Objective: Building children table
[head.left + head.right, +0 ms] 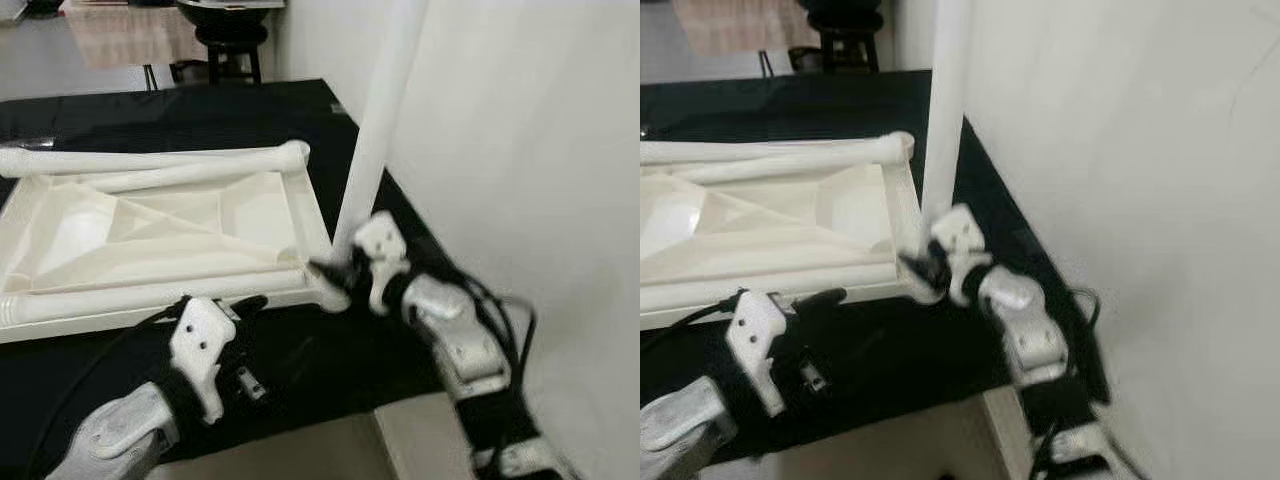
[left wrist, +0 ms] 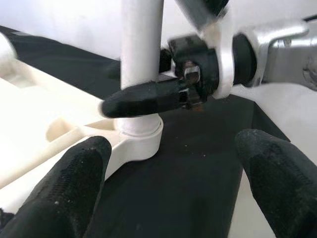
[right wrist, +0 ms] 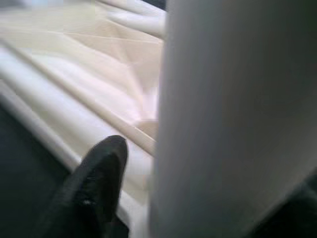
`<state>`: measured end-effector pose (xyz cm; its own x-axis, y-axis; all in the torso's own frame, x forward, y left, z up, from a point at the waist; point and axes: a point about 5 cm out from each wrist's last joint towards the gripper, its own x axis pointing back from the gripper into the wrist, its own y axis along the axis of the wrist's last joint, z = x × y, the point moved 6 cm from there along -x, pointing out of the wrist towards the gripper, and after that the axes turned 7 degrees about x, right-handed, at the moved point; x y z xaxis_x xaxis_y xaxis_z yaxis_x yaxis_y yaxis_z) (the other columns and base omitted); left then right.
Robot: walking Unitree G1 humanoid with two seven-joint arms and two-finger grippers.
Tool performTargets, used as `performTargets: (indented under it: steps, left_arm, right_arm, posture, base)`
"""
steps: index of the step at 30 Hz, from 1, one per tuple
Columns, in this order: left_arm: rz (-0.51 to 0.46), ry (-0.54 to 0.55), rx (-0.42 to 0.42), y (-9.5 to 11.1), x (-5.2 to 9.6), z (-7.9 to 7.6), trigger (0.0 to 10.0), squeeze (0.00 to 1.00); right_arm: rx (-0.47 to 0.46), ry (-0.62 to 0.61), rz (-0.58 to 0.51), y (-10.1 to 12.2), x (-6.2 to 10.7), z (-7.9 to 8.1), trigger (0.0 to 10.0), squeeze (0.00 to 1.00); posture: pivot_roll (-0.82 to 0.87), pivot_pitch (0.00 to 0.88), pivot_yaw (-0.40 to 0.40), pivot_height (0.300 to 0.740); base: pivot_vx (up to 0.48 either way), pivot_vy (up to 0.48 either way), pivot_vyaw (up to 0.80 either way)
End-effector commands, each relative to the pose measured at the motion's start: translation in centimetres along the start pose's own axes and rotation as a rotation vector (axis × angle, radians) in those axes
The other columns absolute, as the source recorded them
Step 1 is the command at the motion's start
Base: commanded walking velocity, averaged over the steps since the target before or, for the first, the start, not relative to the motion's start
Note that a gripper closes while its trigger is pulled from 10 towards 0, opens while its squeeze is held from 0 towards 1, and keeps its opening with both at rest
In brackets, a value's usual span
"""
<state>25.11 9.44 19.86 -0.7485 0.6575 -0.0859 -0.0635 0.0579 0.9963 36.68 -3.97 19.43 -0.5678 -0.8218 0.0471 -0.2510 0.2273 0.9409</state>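
The white plastic tabletop (image 1: pixel 150 240) lies upside down on a black table (image 1: pixel 300 350), its ribbed underside facing up. At its near right corner sits a round socket (image 2: pixel 141 141), and 1 white leg (image 1: pixel 375 130) stands in it, upright with a slight lean, rising out of the top of the head views beside a white wall (image 1: pixel 520 180).

The right gripper (image 1: pixel 335 268) is at the base of that leg, just above the socket. Its jaws are open around the leg: in the left wrist view 1 black finger (image 2: pixel 141 98) crosses the front of the white tube, and the other shows behind it. In the right wrist view the leg is a pale blurred column (very close to the lens), with 1 fingertip (image 3: pixel 96 178) beside it and the tabletop's ribs beyond.

The left gripper (image 1: pixel 243 318) hovers over the black table just in front of the tabletop's near edge, a little to the left of the socket. Its jaws are spread wide and hold nothing; both fingertips (image 2: pixel 64 188) frame the socket and the leg from the near side, apart from them.

3 more white legs lie flat: 2 (image 1: pixel 150 158) along the tabletop's far edge, another (image 1: pixel 140 295) along its near edge. A dark stool (image 1: pixel 230 45) stands on the floor beyond the table.
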Motion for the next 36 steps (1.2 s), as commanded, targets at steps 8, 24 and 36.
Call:
performTargets:
  steps: [8, 24, 36]
  left_arm:
    - [0.001, -0.011, 0.011, -0.3, -0.3, -0.4, 10.0, 0.00]
    - [0.001, -0.008, 0.006, -0.5, -0.4, -0.4, 10.0, 0.00]
    - [0.006, -0.009, 0.005, -0.6, -0.2, -0.3, 10.0, 0.00]
  right_arm:
    - [0.128, 0.294, -0.041, 1.0, 0.6, -0.6, 10.0, 0.00]
    - [0.053, 0.465, -0.084, 1.4, 0.6, -1.2, 0.0, 0.00]
    - [-0.015, -0.037, 0.112, -4.3, -0.7, -2.8, 0.0, 0.00]
  posture:
    - [0.11, 0.197, -0.108, 0.740]
    - [0.11, 0.180, -0.111, 0.740]
    - [0.09, 0.197, -0.105, 0.740]
  base:
    - [0.000, 0.000, 0.00]
    - [0.000, 0.000, 0.00]
    - [0.000, 0.000, 0.00]
